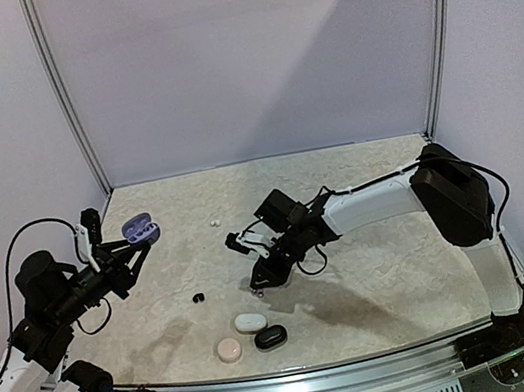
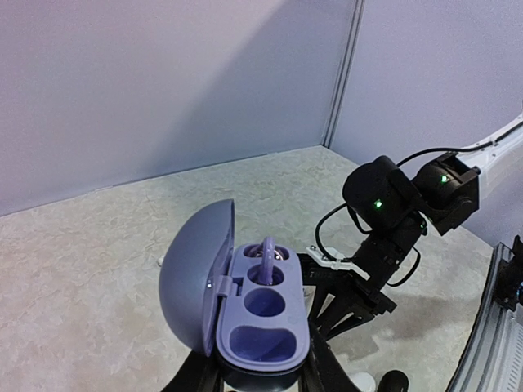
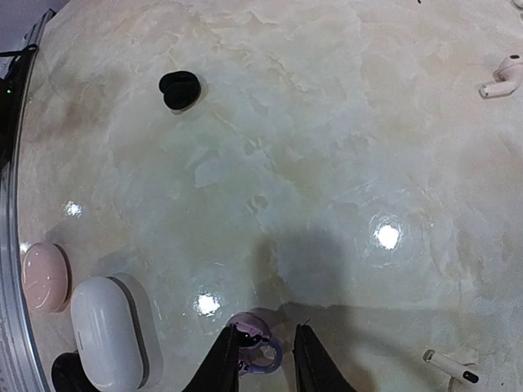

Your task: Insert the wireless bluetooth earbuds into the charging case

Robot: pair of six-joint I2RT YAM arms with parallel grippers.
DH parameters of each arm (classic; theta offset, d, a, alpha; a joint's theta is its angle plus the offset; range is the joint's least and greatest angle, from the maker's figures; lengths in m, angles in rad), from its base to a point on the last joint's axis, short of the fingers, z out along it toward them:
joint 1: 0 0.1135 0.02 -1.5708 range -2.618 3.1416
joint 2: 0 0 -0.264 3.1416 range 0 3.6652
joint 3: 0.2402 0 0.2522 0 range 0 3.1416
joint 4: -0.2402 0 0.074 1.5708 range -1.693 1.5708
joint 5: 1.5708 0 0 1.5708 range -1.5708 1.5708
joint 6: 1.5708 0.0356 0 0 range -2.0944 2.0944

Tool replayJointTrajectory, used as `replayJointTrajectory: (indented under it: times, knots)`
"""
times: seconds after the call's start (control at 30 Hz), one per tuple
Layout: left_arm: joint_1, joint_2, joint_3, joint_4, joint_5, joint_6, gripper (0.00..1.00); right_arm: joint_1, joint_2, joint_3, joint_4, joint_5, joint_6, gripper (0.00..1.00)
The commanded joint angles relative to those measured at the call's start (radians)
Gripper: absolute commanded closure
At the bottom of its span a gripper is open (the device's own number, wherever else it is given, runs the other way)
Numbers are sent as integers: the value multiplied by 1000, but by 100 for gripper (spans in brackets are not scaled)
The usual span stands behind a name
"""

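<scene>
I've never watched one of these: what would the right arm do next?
Probably pick up the purple earbud at the right gripper's fingertips and carry it over to the open purple case in the left gripper. One earbud already sits inside; another slot looks empty.

1. Table (image 3: pixel 327 147): glossy, marble-patterned, smooth surface showing bright glare spots.
2. Purple charging case (image 2: pixel 245 306): smooth satin plastic.
3. White case (image 3: pixel 106 331) at seven o'clock: smooth, softly shiny plastic.

Purple bud (image 3: pixel 252 343) on table at right-gripper fingertips (image 3: pixel 222 363).
</scene>
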State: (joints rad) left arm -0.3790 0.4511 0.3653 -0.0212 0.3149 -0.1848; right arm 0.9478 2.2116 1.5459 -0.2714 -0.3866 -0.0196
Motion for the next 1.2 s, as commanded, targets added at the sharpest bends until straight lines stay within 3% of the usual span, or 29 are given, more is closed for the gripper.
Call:
replayJointTrajectory:
  times: [0.0, 0.5, 0.8, 0.93, 1.17]
  knots:
    - [12, 2, -12, 4, 13, -4, 100, -17, -14, -23, 21, 4, 55, 76]
    - [12, 1, -14, 4, 15, -5, 100, -15, -12, -70, 71, -67, 74, 73]
    - [12, -3, -16, 4, 15, -4, 100, 3, 7, -44, 57, -120, 76, 77]
    - [12, -3, -16, 4, 15, -4, 100, 6, 18, -40, 46, -127, 76, 83]
    - [11, -3, -17, 4, 17, -4, 100, 12, 19, -32, 44, -138, 80, 81]
